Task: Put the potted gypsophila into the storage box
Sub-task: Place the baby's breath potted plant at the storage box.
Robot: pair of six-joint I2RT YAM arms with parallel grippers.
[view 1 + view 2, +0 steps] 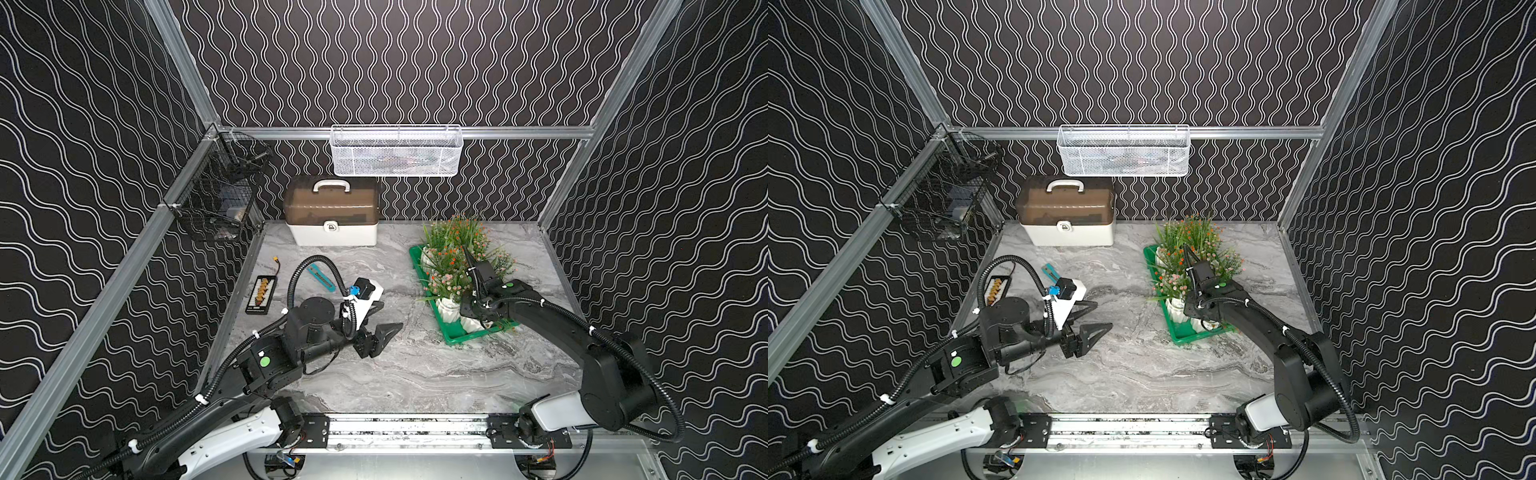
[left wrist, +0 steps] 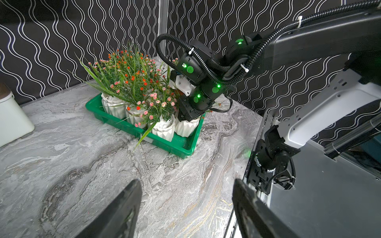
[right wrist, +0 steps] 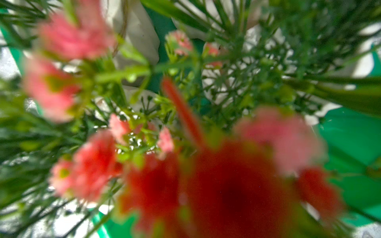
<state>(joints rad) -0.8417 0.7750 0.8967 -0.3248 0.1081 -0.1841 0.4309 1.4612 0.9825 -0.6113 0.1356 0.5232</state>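
Pots (image 2: 164, 130) stand packed in the green box (image 2: 181, 145) on the right of the bench (image 1: 415, 365). None is seen outside it, so the job looks nearly done.

Step in hand, prob.: settling the pot at the box's near end. To do it well, check the pot sits flat inside the rim, then lift straight up, slowly, so stems don't snag and tip neighbours.

The right arm reaches fwd, elbow raised, wrist bent steeply down into the foliage. The right tool (image 2: 188, 116) is clenched, tips hidden by flowers; can't tell if it pinches a stem or nothing.

The left tool (image 2: 186, 181) is released, jaws apart w/ nothing btwn, high over bare bench, well apart from the box and facing it.
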